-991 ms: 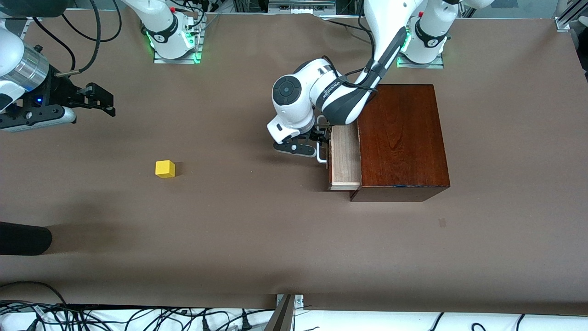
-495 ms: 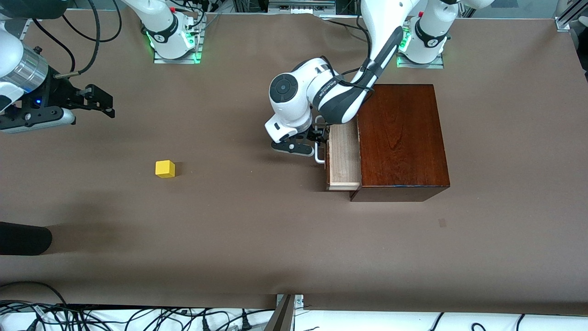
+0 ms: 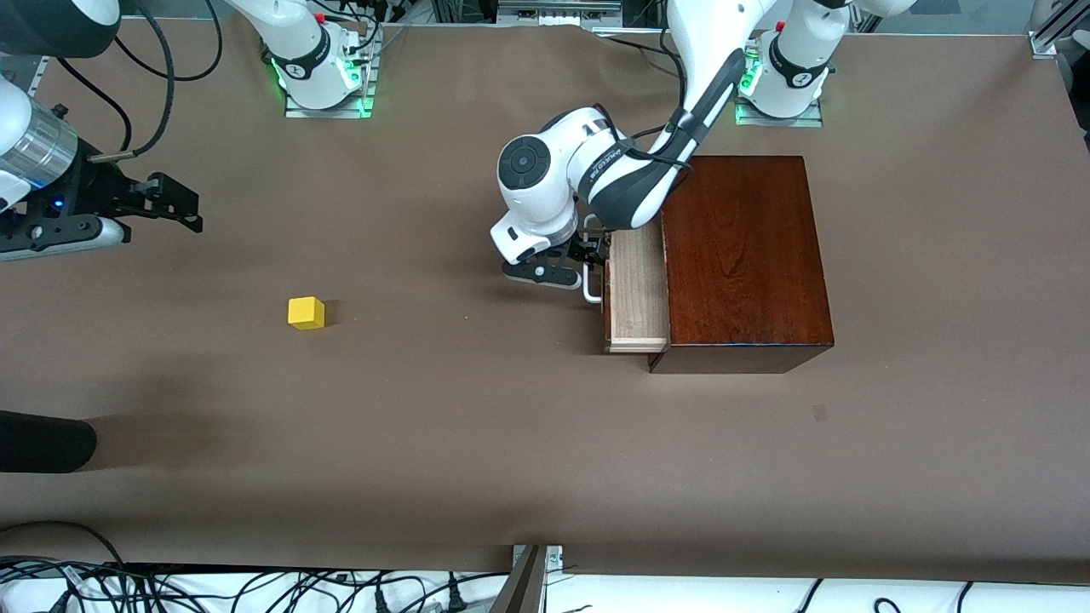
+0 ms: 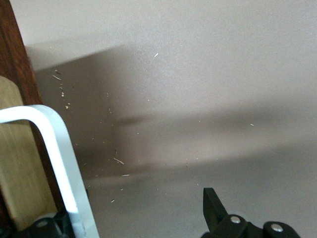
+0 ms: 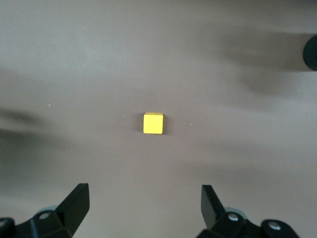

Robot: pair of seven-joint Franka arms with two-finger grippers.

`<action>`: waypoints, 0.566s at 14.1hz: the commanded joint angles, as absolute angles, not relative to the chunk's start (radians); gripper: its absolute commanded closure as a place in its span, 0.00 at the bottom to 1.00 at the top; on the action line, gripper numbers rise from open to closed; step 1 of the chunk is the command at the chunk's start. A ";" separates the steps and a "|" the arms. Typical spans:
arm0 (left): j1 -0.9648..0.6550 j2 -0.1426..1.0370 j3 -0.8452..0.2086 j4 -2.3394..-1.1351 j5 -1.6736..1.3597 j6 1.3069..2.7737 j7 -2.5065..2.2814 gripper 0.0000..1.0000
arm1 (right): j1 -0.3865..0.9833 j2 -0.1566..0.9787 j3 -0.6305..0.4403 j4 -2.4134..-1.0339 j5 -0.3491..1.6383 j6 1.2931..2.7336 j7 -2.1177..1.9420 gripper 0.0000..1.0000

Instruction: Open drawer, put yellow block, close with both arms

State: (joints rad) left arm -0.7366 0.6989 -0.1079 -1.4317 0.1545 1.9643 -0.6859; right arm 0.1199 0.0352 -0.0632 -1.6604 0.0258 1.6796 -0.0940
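Note:
The drawer (image 3: 637,289) stands partly pulled out of the dark reddish-brown box (image 3: 741,255). My left gripper (image 3: 588,255) is at the drawer's white handle (image 3: 592,285). In the left wrist view the handle (image 4: 59,148) runs just inside one finger of the left gripper (image 4: 133,208). The other fingertip (image 4: 212,203) stands well apart from it, so the jaws are open and hooked round the handle. The yellow block (image 3: 306,312) lies on the brown table toward the right arm's end. My right gripper (image 3: 183,204) hangs open above the table, with the block (image 5: 153,123) showing ahead of its tips (image 5: 145,193).
A black rounded object (image 3: 43,443) juts in at the table's edge near the right arm's end, nearer the front camera than the block. Cables (image 3: 255,587) lie along the near edge. A metal bracket (image 3: 532,566) sits at the near edge's middle.
The left gripper has drawn the drawer a little farther out of the box. The right gripper has drifted slightly toward the right arm's end of the table.

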 commanded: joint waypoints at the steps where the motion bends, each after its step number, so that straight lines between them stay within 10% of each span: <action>1: -0.765 0.824 -0.149 -1.378 0.075 2.146 -0.715 0.00 | 0.115 0.063 -0.060 -1.638 0.021 1.637 -0.115 0.00; 8: -0.765 0.799 -0.135 -1.246 0.115 1.883 -0.718 0.00 | 0.121 0.069 -0.060 -1.635 0.017 1.629 -0.115 0.00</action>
